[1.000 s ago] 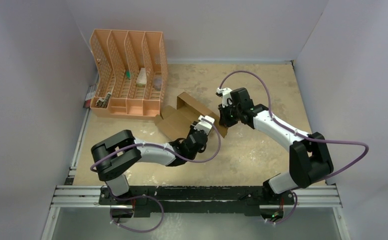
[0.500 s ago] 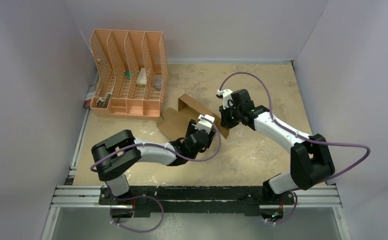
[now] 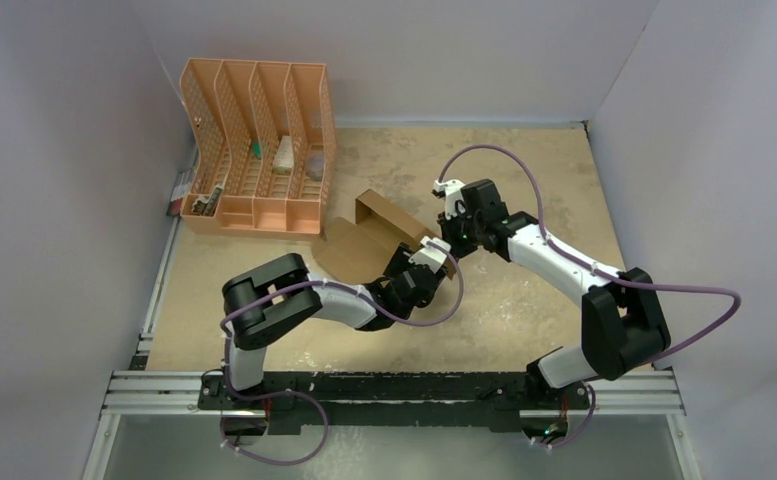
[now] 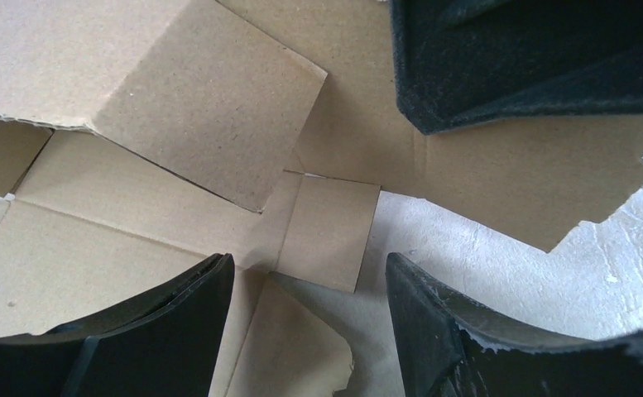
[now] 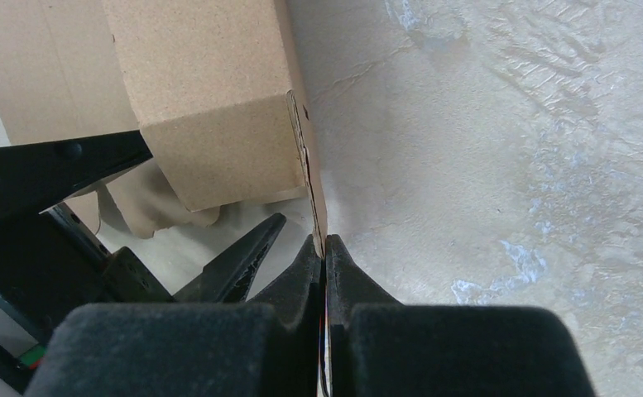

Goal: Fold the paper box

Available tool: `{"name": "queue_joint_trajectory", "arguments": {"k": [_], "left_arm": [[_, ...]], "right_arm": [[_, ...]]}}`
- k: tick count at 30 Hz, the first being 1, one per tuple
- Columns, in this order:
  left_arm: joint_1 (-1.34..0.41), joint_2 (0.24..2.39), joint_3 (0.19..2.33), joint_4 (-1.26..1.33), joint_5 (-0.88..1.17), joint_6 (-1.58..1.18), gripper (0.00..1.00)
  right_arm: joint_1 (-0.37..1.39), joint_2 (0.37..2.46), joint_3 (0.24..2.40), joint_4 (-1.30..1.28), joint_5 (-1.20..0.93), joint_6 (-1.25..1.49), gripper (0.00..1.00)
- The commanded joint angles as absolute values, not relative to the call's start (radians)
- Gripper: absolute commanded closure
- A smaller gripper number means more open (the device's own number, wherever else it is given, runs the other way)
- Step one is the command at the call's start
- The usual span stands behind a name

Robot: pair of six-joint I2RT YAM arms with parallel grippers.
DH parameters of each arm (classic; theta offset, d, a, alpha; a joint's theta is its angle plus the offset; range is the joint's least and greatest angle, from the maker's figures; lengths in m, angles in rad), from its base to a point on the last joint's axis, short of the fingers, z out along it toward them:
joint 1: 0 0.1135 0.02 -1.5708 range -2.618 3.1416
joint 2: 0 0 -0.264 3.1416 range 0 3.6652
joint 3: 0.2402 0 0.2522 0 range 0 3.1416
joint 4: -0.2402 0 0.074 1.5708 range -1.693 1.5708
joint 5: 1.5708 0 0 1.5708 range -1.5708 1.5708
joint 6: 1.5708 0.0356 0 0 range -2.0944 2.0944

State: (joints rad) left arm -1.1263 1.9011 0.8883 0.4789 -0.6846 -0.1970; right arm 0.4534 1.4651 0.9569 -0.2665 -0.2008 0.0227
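The paper box (image 3: pixel 369 235) is a brown cardboard sheet, partly folded, lying mid-table with one wall raised. My right gripper (image 3: pixel 448 238) is shut on the edge of its right side flap (image 5: pixel 316 203), holding that flap upright. My left gripper (image 3: pixel 426 268) is open, its fingers (image 4: pixel 177 318) hovering over a small square tab (image 4: pixel 328 231) and a rounded tab (image 4: pixel 297 351) at the box's near right corner. The right gripper's black fingers (image 4: pixel 508 58) show at the top of the left wrist view.
An orange slotted file organiser (image 3: pixel 259 150) stands at the back left, close to the box's left flap. Grey walls enclose the table on three sides. Bare table surface (image 3: pixel 524 320) lies to the right and front.
My left arm has moved right and closer to the box's right corner, its elbow swinging right. My right gripper has stayed clamped on the flap.
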Motion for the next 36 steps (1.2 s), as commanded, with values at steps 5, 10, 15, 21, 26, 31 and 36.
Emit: {"name": "queue_joint_trajectory", "arguments": {"k": [5,10,15,21,26,31,36], "left_arm": [[-1.127,1.894,0.934,0.531,-0.817,-0.164,0.39],[-1.122,1.868,0.919,0.531,-0.851,-0.212,0.44],[-1.095,1.837,0.9,0.531,-0.83,-0.275,0.47],[-1.026,1.802,0.876,0.509,-0.747,-0.394,0.47],[-0.97,1.814,0.859,0.488,-0.657,-0.498,0.47],[-0.962,1.812,0.84,0.497,-0.578,-0.569,0.47],[-0.959,1.781,0.823,0.495,-0.542,-0.609,0.45]], "right_arm": [[0.471,1.428,0.961,-0.272,-0.204,0.017,1.0],[0.484,1.43,0.96,-0.275,-0.2,0.008,1.0],[0.497,1.435,0.959,-0.28,-0.187,0.006,1.0],[0.514,1.437,0.954,-0.286,-0.164,-0.026,1.0],[0.537,1.445,0.951,-0.261,-0.124,-0.026,1.0],[0.562,1.459,0.936,-0.199,-0.055,0.039,1.0],[0.575,1.465,0.905,-0.101,0.051,0.13,1.0]]}}
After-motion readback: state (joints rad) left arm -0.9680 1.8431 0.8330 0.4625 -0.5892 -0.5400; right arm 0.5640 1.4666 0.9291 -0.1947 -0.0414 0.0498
